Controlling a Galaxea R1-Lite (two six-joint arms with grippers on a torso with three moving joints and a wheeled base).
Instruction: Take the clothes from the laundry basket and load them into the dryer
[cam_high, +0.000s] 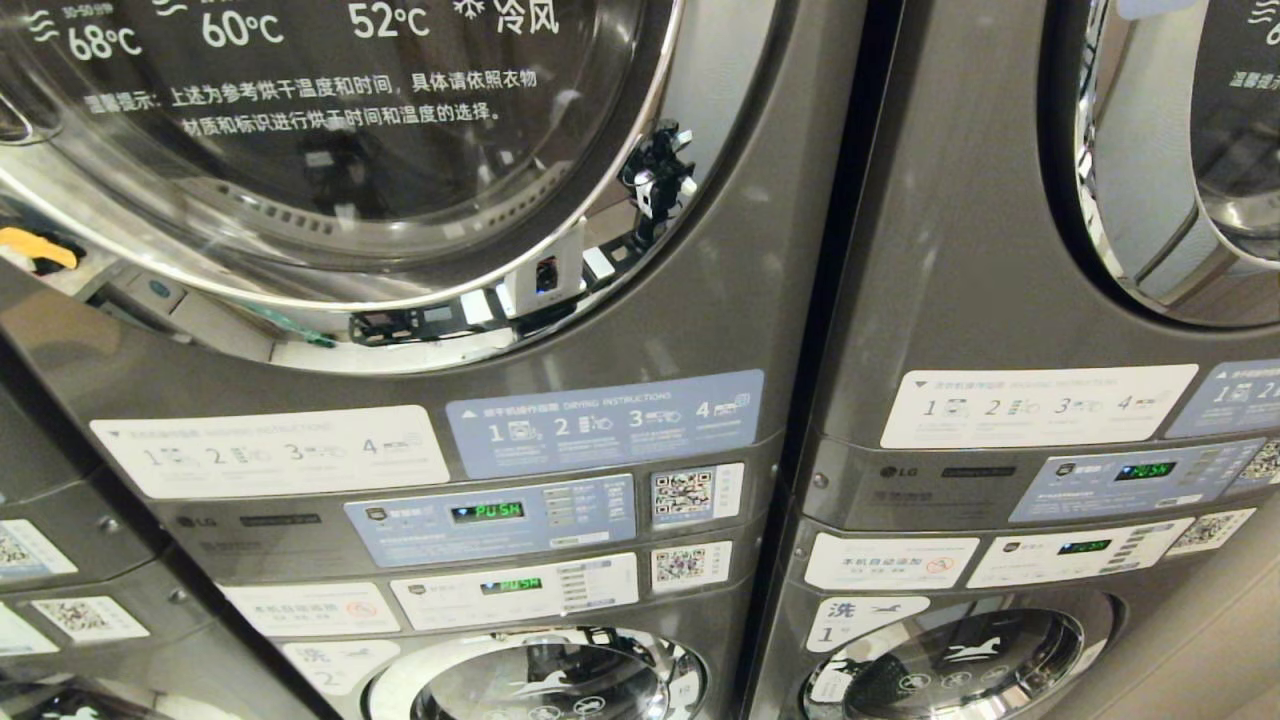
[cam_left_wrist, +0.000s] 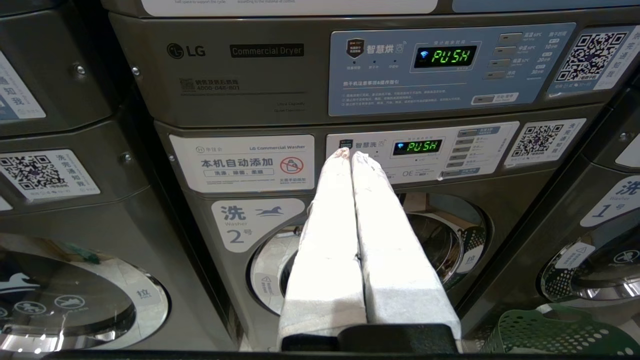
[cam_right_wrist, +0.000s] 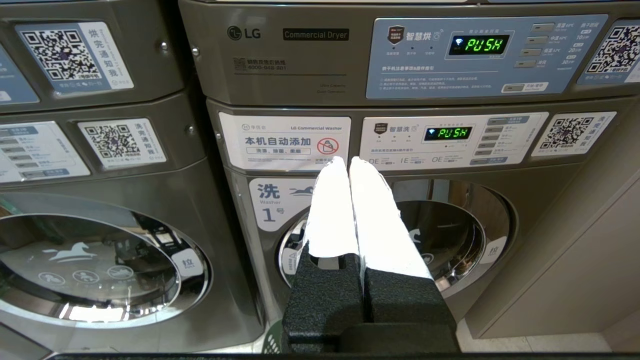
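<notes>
The dryer's round glass door fills the upper left of the head view and is closed. A strip of control panels lies below it. Neither arm shows in the head view. My left gripper is shut and empty, its white-wrapped fingers pressed together in front of washer 2. My right gripper is also shut and empty, facing washer 1. The green laundry basket stands on the floor between the two washers; a sliver of the basket shows in the right wrist view. The clothes are out of view.
A second stacked unit with its own dryer door stands to the right. Dryer panels read PUSH in green. A beige wall borders the right machine, and a third machine stands at the left.
</notes>
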